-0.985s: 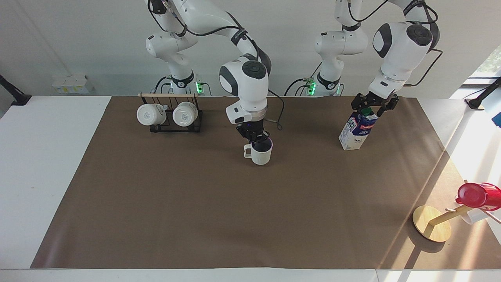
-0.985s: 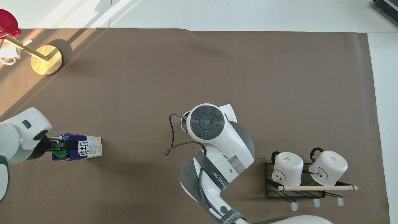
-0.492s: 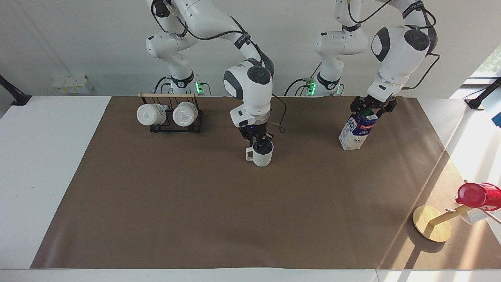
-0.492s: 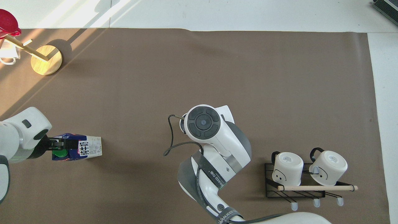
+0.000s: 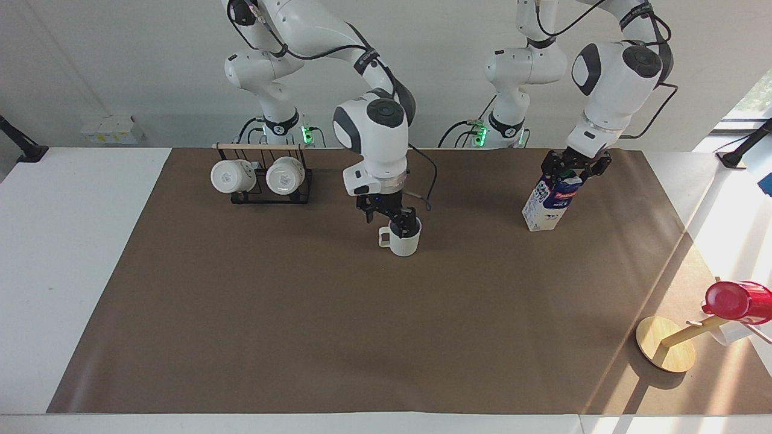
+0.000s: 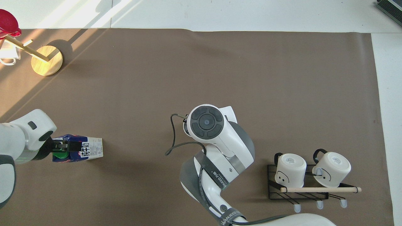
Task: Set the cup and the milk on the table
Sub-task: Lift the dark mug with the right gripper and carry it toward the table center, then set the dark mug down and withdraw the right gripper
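Observation:
The off-white ribbed cup (image 5: 404,239) stands upright on the brown sheet of the table (image 5: 362,325), near the middle and close to the robots. My right gripper (image 5: 391,218) is open just over the cup's rim; in the overhead view the right wrist (image 6: 205,122) hides both. The milk carton (image 5: 546,208) stands on the sheet toward the left arm's end of the table and also shows in the overhead view (image 6: 84,150). My left gripper (image 5: 570,170) is at the carton's capped top, open, with a finger on either side.
A black wire rack with two white mugs (image 5: 259,178) stands near the right arm's base. A round wooden disc stand (image 5: 663,343) carrying a red cup (image 5: 733,299) is at the left arm's end, farther from the robots.
My right gripper has opened off the cup's rim and shifted a little; the cup stays on the sheet. My left hand has shifted slightly at the carton's top; the carton has not moved.

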Robot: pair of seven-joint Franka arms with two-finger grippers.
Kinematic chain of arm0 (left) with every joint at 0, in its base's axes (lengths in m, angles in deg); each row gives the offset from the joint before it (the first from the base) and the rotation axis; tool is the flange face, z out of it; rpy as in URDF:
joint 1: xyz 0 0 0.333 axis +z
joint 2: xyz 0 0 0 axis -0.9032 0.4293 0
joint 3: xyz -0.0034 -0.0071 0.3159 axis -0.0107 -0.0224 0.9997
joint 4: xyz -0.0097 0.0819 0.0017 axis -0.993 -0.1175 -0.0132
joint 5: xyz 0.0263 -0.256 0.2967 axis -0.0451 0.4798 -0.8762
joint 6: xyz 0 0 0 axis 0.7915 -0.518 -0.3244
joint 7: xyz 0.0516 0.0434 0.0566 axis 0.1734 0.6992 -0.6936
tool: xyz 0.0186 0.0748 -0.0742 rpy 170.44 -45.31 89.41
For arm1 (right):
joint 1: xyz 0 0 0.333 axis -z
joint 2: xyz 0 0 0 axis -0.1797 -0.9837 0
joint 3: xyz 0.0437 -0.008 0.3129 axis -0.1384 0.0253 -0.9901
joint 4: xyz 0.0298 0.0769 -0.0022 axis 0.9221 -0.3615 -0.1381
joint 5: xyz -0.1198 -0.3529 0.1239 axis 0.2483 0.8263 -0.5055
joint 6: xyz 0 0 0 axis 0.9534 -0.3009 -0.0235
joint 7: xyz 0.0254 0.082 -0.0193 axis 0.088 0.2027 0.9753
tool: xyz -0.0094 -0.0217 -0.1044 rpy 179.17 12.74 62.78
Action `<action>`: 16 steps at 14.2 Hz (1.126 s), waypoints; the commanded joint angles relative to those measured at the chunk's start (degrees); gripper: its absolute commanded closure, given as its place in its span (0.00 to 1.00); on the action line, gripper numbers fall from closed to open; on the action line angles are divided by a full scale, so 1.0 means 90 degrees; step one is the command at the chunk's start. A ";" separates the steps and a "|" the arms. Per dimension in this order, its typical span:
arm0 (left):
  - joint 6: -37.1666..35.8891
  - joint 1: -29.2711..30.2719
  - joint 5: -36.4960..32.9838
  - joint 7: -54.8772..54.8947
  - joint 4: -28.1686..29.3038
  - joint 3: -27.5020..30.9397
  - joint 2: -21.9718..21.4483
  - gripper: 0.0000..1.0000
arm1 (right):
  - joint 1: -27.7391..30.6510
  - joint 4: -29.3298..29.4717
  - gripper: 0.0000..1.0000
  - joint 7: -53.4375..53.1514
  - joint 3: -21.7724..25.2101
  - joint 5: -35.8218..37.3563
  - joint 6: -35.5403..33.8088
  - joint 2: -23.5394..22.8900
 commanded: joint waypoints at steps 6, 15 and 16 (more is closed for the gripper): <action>0.0045 0.0024 -0.0097 -0.0052 -0.0088 -0.0023 0.0060 0.63 | 0.1812 -0.0206 0.00 0.2345 -0.0006 -0.0129 -0.1007 0.1278; -0.0600 -0.0804 -0.0097 -0.1465 -0.1006 -0.0052 0.0353 0.66 | 0.3133 -0.0157 0.00 0.4739 0.0013 -0.0129 -0.1916 0.2128; -0.0639 -0.1038 -0.0087 -0.1787 -0.1113 -0.0052 0.0450 0.66 | 0.3133 -0.0090 0.00 0.5032 0.0023 -0.0129 -0.1955 0.2129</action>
